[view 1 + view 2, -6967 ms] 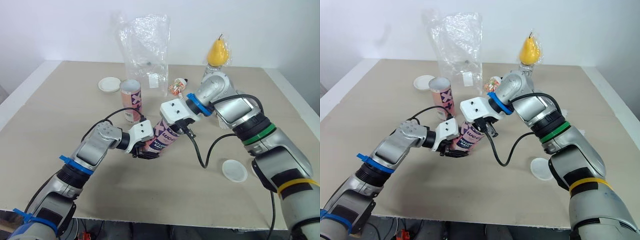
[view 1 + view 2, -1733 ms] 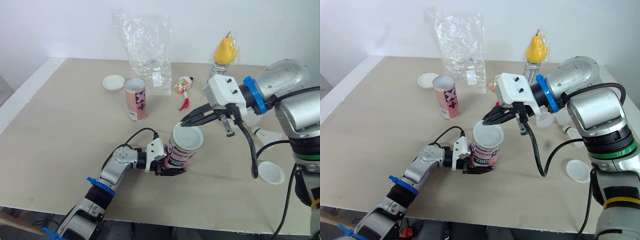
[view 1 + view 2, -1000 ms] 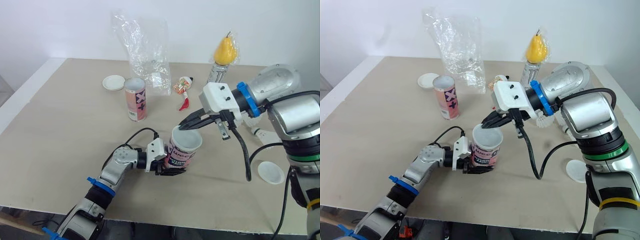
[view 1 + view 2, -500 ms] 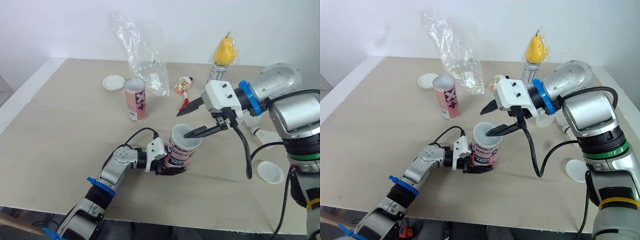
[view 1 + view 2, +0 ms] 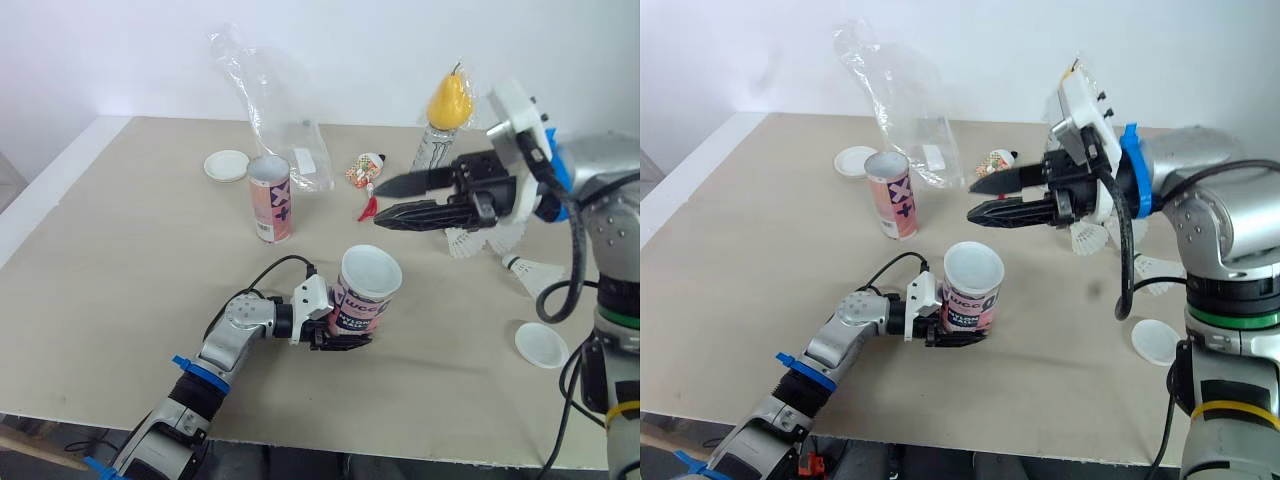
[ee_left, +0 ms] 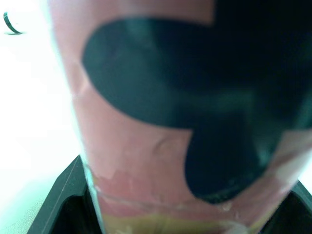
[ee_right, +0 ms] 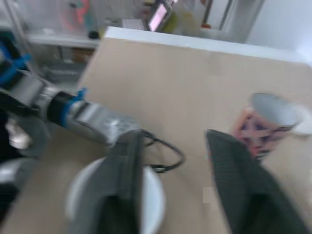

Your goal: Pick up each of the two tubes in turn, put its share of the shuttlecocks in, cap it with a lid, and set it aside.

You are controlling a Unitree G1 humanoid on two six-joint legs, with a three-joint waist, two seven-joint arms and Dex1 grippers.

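We record a beige table (image 5: 120, 260). Nr its front edge, the L gripper (image 5: 338, 338) is clenched on the base of a pink-and-black patterned cardboard tube (image 5: 365, 295), which is upright and uncapped. A white round plastic lid (image 5: 541, 345) lies twd the front-right corner, apart from the tube. The R gripper (image 5: 379, 203) is raised above the table beyond the tube, fingers spread, holding nothing. White feathered shuttlecocks (image 5: 535, 272) lie by the right edge. The second tube (image 5: 270, 198) stands uncapped further back, left of centre. A second white lid (image 5: 227, 165) lies just beyond it. A clear plastic bag (image 5: 270, 110) and a yellow pear-shaped object (image 5: 450, 100) are at the far edge.
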